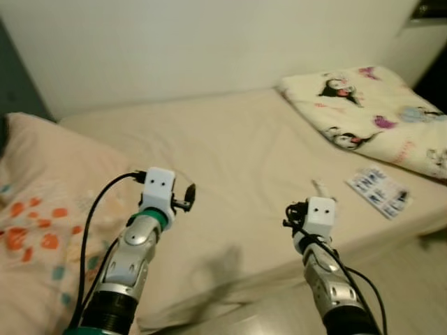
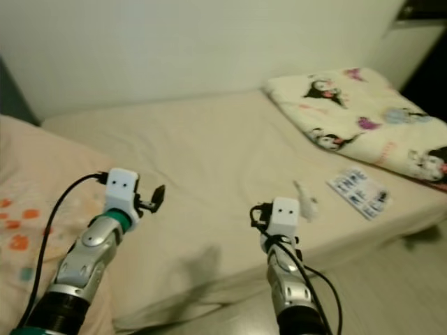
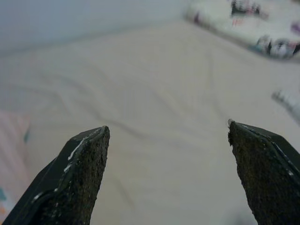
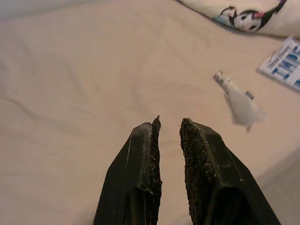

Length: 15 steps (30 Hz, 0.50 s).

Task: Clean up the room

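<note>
We judge the tidying barely begun; a crumpled white wrapper (image 4: 240,104) and a blue-printed book (image 1: 378,191) lie loose on the bed (image 1: 230,160); our right gripper (image 4: 168,129) hovers near the wrapper, jaws nearly together, empty; our left gripper (image 3: 168,136) hovers with jaws wide apart

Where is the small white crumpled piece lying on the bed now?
The small white piece lies on the beige sheet on the robot's right, just beyond the right gripper and beside the blue-and-white book, below the cartoon-print blanket.
</note>
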{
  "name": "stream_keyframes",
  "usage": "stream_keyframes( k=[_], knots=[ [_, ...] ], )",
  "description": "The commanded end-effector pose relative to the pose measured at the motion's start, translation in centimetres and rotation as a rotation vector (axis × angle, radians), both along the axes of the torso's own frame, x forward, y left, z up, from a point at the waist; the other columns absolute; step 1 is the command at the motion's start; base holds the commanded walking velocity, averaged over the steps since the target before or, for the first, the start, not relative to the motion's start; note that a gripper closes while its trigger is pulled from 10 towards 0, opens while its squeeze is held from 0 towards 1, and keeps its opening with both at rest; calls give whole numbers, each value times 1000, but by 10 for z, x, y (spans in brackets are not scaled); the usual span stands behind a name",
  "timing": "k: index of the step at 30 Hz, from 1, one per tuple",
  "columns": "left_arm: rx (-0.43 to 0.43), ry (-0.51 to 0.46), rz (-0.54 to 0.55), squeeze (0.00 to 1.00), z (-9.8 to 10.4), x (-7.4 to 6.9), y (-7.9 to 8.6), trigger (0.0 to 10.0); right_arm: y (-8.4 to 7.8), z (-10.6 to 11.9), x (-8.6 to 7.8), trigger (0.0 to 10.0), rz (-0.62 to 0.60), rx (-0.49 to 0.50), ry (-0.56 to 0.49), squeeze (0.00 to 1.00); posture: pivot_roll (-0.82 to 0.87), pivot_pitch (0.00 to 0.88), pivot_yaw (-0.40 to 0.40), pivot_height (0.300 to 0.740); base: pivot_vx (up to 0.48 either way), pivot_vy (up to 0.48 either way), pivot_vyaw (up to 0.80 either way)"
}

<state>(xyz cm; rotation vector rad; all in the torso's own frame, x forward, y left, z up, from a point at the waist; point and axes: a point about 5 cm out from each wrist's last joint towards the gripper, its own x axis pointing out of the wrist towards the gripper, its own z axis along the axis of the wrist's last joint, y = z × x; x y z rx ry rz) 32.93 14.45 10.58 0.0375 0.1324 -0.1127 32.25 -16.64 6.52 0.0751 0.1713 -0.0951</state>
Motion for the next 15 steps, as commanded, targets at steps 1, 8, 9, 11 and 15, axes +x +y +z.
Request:
stream_keyframes(
  k=[1, 8, 9, 11, 15],
  knots=[
    [-19, 15, -9, 0, -6, -2, -1, 10000, -5, -9, -7, 10000, -26, -2, 24, 0, 131, 25, 59, 740, 0, 0, -800],
    [-113, 23, 60, 0, -1, 2, 16, 10000, 0, -6, -4, 10000, -16, 37, 11, 0, 130, 22, 41, 740, 0, 0, -310],
    [-113, 23, 60, 0, -1, 2, 16, 10000, 0, -6, -4, 10000, -16, 37, 11, 0, 130, 22, 41, 740, 0, 0, 0],
    [-132, 3, 74, 0, 2, 0, 18, 10000, 8, -4, -1, 10000, 51, 30, 7, 0, 127, 27, 20, 740, 0, 0, 0],
    [-107, -21, 75, 0, 3, -1, 17, 10000, 15, -1, 3, 10000, 113, 7, 3, 0, 129, 20, 2, 740, 0, 0, 0]
  ],
)
